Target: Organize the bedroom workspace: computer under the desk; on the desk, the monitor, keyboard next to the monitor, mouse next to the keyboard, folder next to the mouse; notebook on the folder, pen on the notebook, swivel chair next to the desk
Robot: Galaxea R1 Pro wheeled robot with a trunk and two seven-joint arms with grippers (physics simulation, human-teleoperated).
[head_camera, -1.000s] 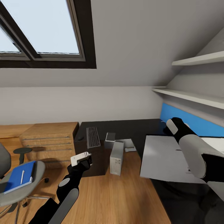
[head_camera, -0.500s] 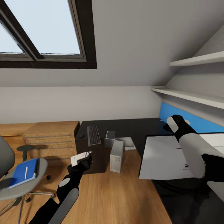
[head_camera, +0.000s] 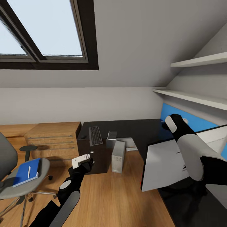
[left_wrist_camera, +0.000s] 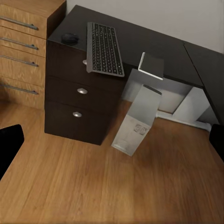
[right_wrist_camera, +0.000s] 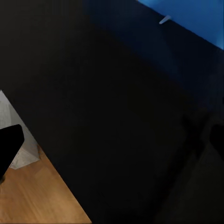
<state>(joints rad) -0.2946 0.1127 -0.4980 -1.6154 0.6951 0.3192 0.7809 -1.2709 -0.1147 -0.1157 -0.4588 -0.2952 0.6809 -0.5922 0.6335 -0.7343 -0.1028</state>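
The black desk (head_camera: pixel 132 127) runs along the wall and down the right side. On its left end lie the keyboard (head_camera: pixel 95 136) and the mouse (head_camera: pixel 83 137), with the notebook (head_camera: pixel 112 135) at the front edge. The computer (head_camera: pixel 118 156) stands tilted on the floor in front of the desk. The monitor (head_camera: pixel 162 165) leans white back up on the right wing. My right gripper (head_camera: pixel 170 123) hovers past its far edge, open. At the left, the swivel chair (head_camera: pixel 8 189) carries the blue folder (head_camera: pixel 23 174) and the pen (head_camera: pixel 29 172). My left gripper (head_camera: pixel 85 160) hangs open over the floor.
A light wood drawer cabinet (head_camera: pixel 52 138) stands left of the desk, with the swivel chair's armrest (head_camera: pixel 27 148) in front of it. Two white shelves (head_camera: pixel 192 97) jut from the right wall above the desk. Wood floor (head_camera: pixel 116 198) lies open between chair and desk.
The monitor has tipped up from lying flat; its near edge now shows black. My right gripper rose slightly. The view has shifted, so the chair sits further into frame.
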